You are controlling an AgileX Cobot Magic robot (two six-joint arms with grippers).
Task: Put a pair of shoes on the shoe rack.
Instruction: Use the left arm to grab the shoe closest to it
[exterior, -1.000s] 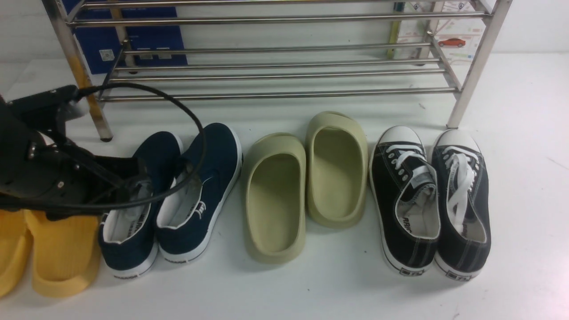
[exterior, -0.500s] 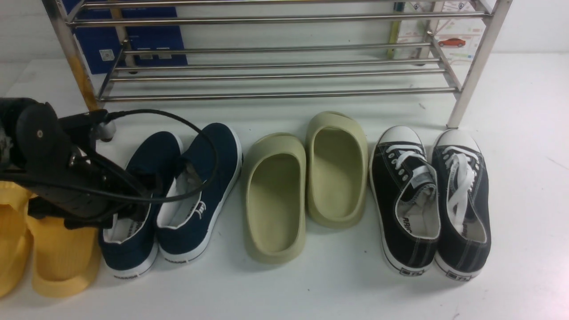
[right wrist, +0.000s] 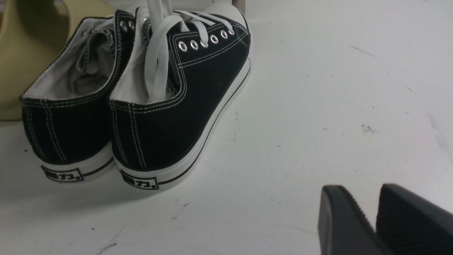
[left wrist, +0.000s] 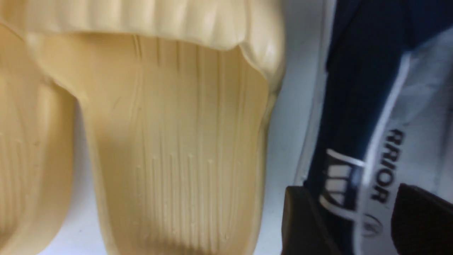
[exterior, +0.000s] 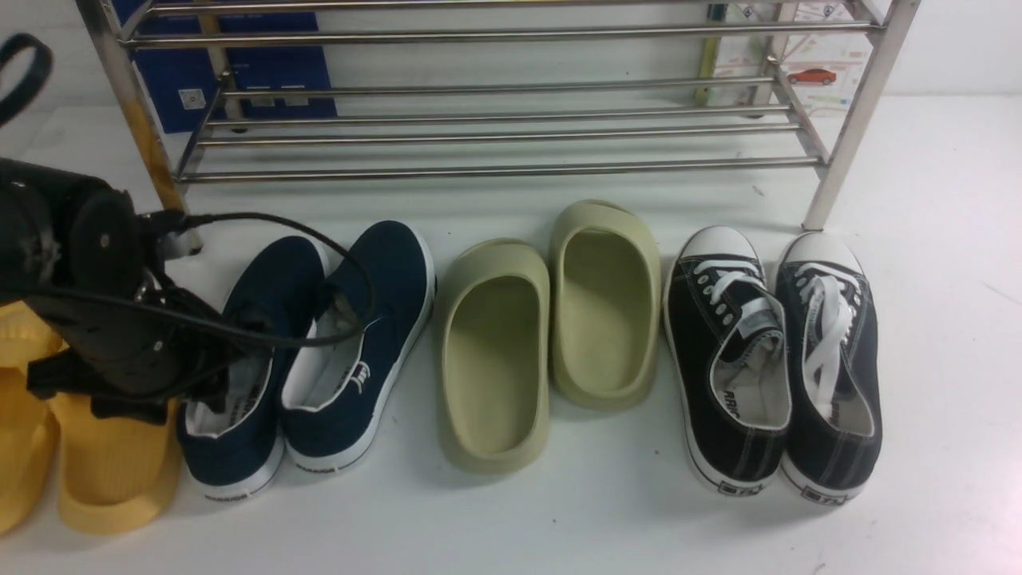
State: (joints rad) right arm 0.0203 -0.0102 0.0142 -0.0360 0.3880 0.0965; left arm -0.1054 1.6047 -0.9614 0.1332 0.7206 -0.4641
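Navy slip-on sneakers (exterior: 359,319): side by side on the desk (exterior: 607,519), at about eight o'clock in the front view. Left claw (left wrist: 352,187) open, fingers apart above the rim of the sneaker on the left; contact impossible to tell. Yellow clogs (exterior: 116,479) near, at eight o'clock from the sneakers; olive clogs (exterior: 495,367) and black lace-ups (exterior: 722,359) towards three; steel rack (exterior: 511,168) at one. Right claw (right wrist: 361,186) open above the desk, holding nothing.
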